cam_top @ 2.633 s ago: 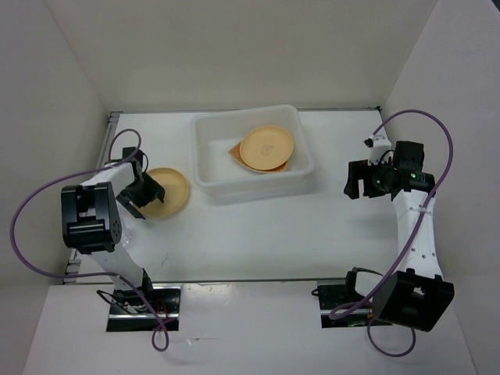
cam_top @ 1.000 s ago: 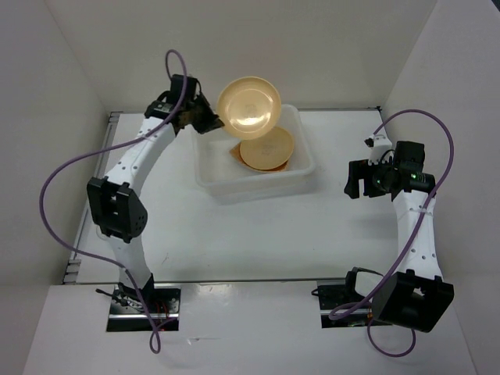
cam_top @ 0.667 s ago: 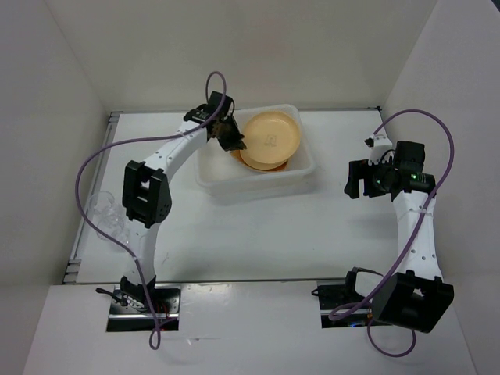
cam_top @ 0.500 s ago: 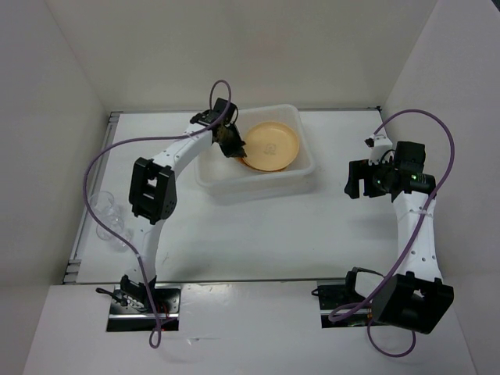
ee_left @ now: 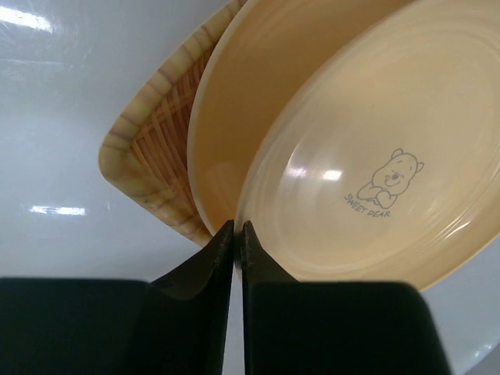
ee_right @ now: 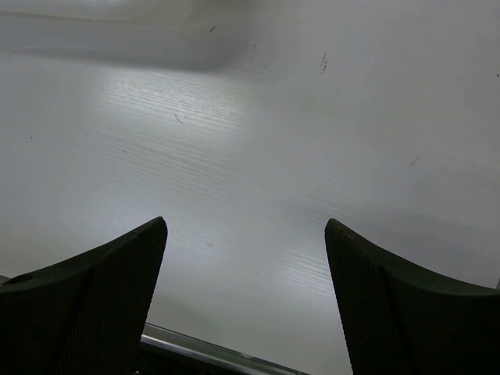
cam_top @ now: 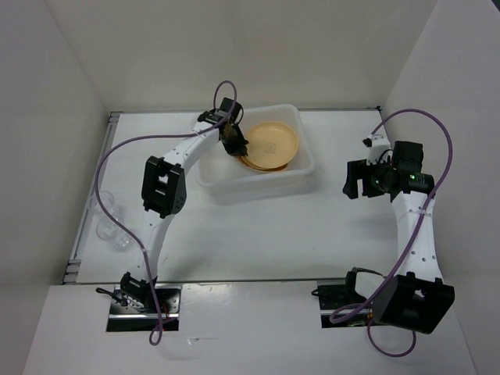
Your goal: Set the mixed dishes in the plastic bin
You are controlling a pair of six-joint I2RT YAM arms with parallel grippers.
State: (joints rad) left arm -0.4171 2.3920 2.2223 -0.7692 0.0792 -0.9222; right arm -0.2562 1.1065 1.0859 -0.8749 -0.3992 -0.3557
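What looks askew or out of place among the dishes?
The upper round pale orange plate lies tilted and off-centre on the lower round plate in the translucent white plastic bin, rim pinched by the left hand.

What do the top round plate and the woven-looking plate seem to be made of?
The top round plate seems glossy plastic or melamine: sharp highlights, printed bear. The woven-looking plate is likely plastic with printed basket pattern; real weave possible.

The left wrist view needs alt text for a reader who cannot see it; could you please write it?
A pale orange top plate, printed with a small bear, is held tilted and off-centre over a lower plate on a woven-textured plate, all inside the white bin. The left arm's dark jaws, nearly closed, pinch the top plate's near rim.
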